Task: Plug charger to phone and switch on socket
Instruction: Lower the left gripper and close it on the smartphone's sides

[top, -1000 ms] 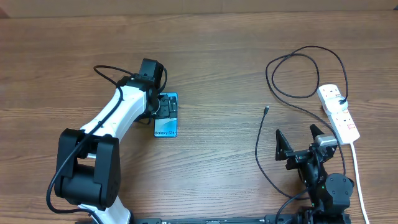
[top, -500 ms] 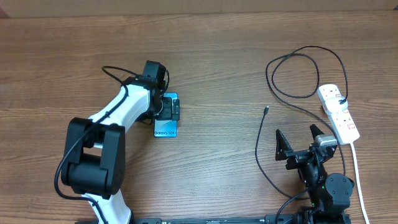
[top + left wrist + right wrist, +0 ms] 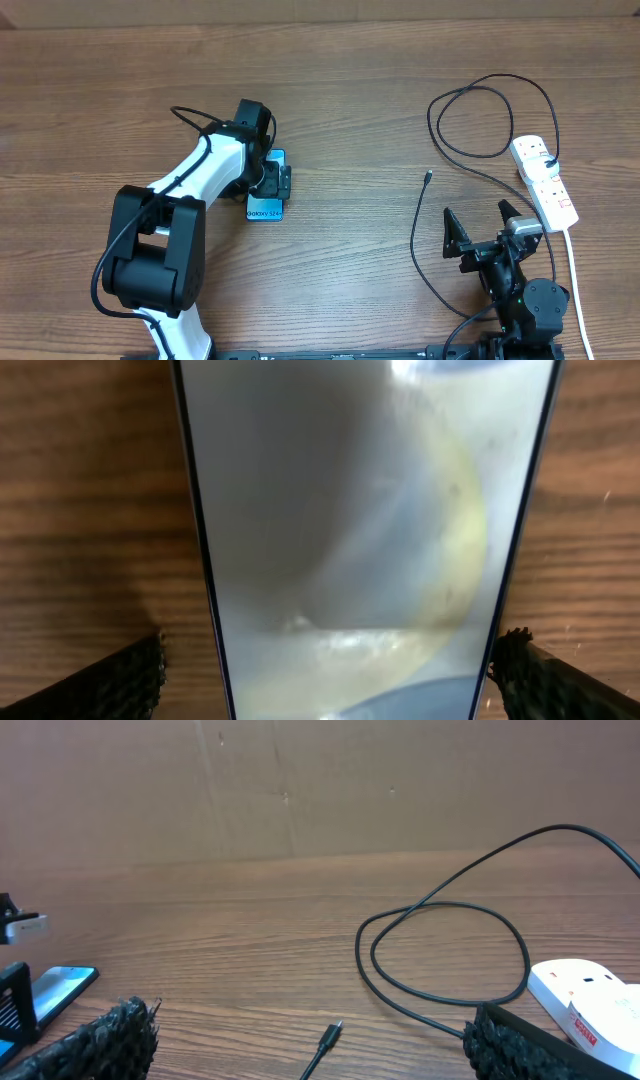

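The worktop [image 3: 340, 80] is a broad table surface of mid-brown wood grain running left to right, and it fills nearly the whole overhead view up to its far edge, where a thin paler strip [image 3: 400, 8] shows. In the right wrist view a plain brown backdrop [image 3: 300, 790] stands beyond that far edge, flat and matt like board, with a faint vertical seam and a few small marks. The light is soft and even, leaving only weak shadows on the wood.
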